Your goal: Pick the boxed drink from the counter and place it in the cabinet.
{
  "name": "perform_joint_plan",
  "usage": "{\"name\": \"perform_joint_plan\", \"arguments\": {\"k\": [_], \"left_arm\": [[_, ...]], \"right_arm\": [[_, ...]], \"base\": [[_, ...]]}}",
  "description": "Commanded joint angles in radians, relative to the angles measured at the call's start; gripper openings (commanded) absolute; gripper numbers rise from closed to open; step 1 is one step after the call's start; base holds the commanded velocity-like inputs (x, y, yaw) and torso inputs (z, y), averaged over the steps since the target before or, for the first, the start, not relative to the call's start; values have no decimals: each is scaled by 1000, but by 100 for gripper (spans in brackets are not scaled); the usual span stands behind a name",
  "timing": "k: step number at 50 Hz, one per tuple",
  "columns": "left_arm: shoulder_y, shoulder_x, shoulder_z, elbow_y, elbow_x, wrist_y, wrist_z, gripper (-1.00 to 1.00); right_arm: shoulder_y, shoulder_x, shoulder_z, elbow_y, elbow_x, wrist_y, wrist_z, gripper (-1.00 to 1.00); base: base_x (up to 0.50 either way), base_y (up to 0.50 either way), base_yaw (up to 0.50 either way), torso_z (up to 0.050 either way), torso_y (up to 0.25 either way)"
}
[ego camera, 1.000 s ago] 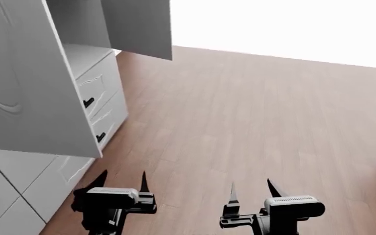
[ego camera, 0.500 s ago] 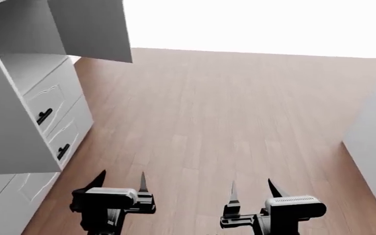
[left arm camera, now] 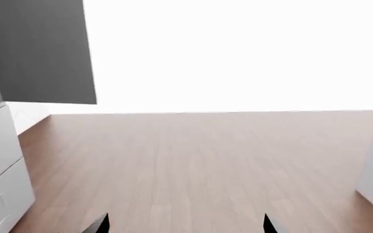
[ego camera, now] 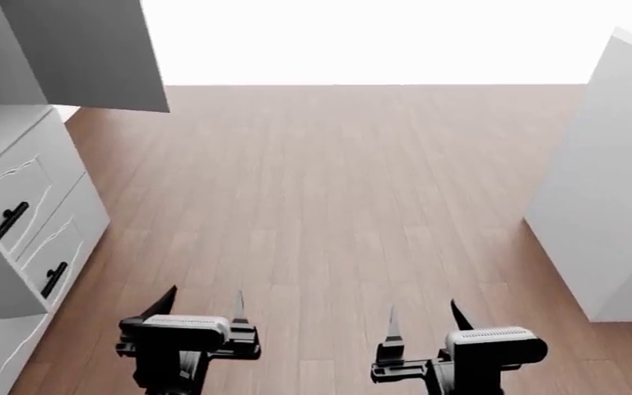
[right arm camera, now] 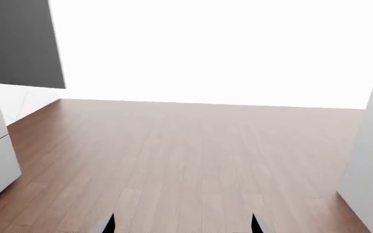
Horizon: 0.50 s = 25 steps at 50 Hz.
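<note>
Wooden plank floor (ego camera: pixel 338 189) between smooth pale cabinet (ego camera: pixel 20 214), counter (ego camera: pixel 612 189).

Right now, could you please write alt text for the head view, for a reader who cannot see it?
Both grippers, left and right, hang open and empty over a bare wooden floor. The pale cabinet, with black-handled drawers and an open door, stands to the left; a white block rises at the right. No boxed drink is in view.

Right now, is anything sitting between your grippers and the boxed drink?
Cannot say: the boxed drink shows in no view. Ahead of the left gripper and right gripper, both open and empty, lies only bare wood floor. The cabinet stands left, a white block right; its top edge is in frame.
</note>
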Motion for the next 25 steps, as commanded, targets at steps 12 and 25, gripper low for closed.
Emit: {"name": "perform_joint_plan", "arguments": {"k": [12, 25], "left_arm": [[223, -446, -551, 840, -692, -672, -232, 100], [85, -804, -812, 836, -1229, -825, -459, 100]], "right_arm": [[172, 443, 537, -885, 949, 861, 423, 100], [569, 938, 487, -853, 1703, 694, 864, 100]], "base": [[0, 0, 0, 0, 0], [-58, 1, 0, 0, 0]]}}
